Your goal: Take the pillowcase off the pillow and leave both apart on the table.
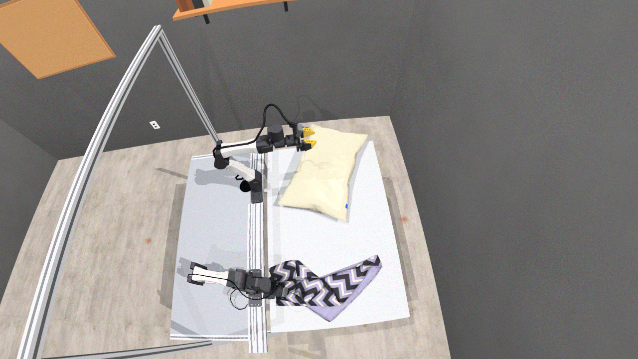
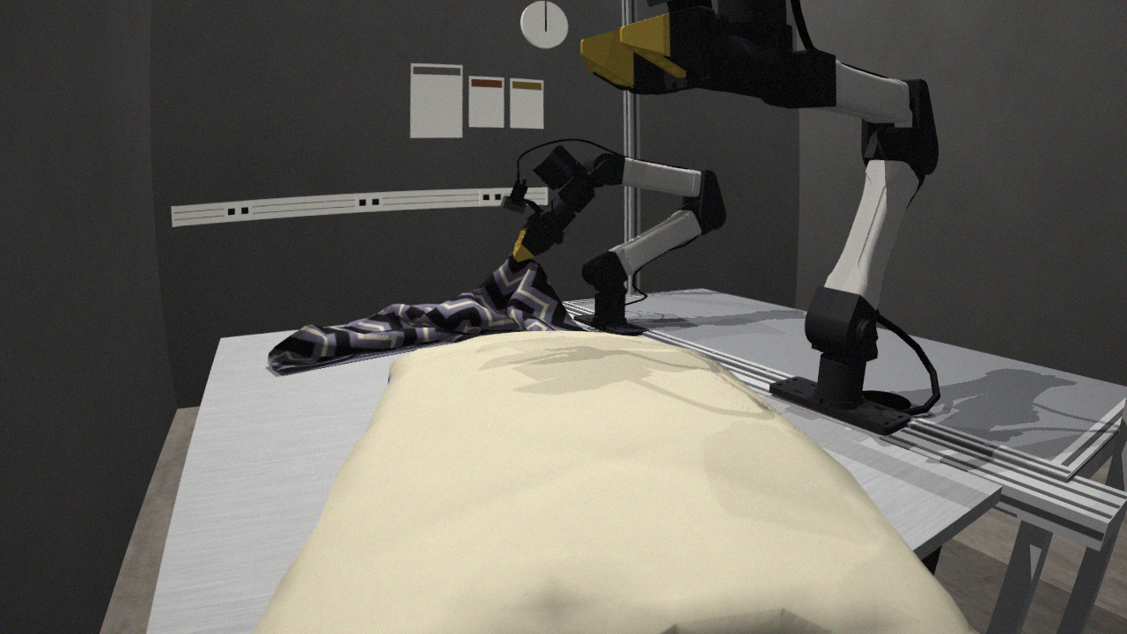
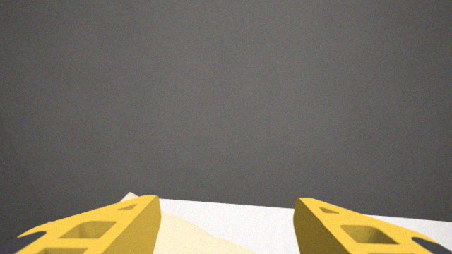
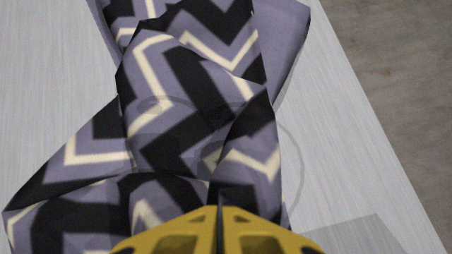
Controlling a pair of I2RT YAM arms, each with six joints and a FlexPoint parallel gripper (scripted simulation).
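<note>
Nearest in the exterior view, the plump cream pillow (image 1: 327,169) (image 2: 583,489) (image 3: 191,236) lies bare on the table (image 1: 383,232) (image 2: 228,457) (image 3: 229,215) (image 4: 46,53), its long axis running towards the pillowcase (image 1: 321,285) (image 2: 441,317) (image 4: 176,106). Above the pillow, the left gripper (image 1: 314,137) (image 2: 605,45) (image 3: 227,207) has its fingers apart. Beyond the pillow, separated by a gap, the crumpled zigzag pillowcase stretches roughly crosswise to it, one end raised, clamped in the right gripper (image 1: 284,292) (image 2: 518,256) (image 4: 217,208).

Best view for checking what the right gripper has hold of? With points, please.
Right wrist: right gripper (image 1: 285,292) (image 2: 518,256) (image 4: 219,208) close up, pinching the pillowcase (image 1: 327,285) (image 2: 441,315) (image 4: 198,106). Exterior shows it raising a peak of cloth, smaller. Top hides its fingertips. Left wrist misses it.
</note>
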